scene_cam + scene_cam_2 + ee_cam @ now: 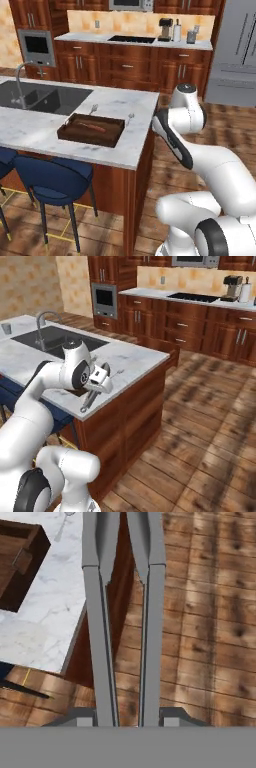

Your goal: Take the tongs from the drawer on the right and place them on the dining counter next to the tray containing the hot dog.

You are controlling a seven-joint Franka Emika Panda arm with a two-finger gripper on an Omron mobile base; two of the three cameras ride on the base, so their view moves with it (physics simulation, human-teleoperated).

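Wood-plank flooring runs around a kitchen island whose marbled dining counter (45, 127) sits over a reddish-brown body, with dark blue stools (52, 182) tucked along its near side. Set into the far end of the slab is a dark sink (42, 97) with a curved tap. Nearer the arm, the dark brown tray (91, 130) rests flat on the stone, well in from the corner, and the hot dog (91, 127) lies inside it as a thin reddish streak. Two small silver utensils lie on the marble just beyond the tray, one at each far corner.

Off the island's end, the gripper (95, 393) hangs beside the counter's edge, pointing down and slightly outward over the floor. Its fingers are clenched on the tongs (122, 622), which run lengthwise out from the hand: in the hand view the two grey arms rise from between the finger tips to the top of the frame, one on each side of a narrow gap (the counter edge and a tray corner sit off to the left there). In the right base view the tongs (92, 396) slant down from the hand, in front of the counter's rim and apart from the tray.

Against the back wall stands a run of cabinets with a stovetop (132, 39) and a coffee machine (165, 29).
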